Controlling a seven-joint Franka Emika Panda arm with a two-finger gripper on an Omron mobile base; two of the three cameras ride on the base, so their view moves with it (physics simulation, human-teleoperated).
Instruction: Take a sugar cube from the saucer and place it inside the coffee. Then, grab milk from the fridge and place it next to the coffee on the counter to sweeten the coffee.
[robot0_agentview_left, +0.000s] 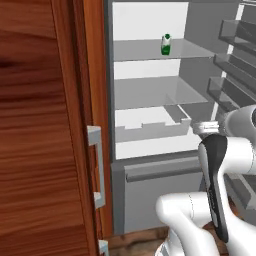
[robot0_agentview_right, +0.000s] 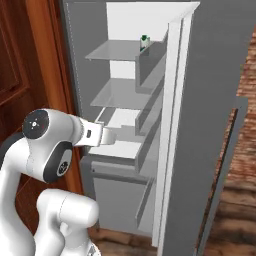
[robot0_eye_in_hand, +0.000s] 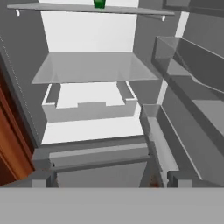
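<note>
The gripper (robot0_eye_in_hand: 109, 181), fingers spread and holding nothing, is facing the open fridge (robot0_agentview_left: 150, 165); the milk (robot0_agentview_left: 166, 45) (markings unreadable) is standing on the far top shelf.

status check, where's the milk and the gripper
Gripper open, empty, low before the open fridge. Milk upright on the top shelf, well above the hand. Nothing blocking the path.
</note>
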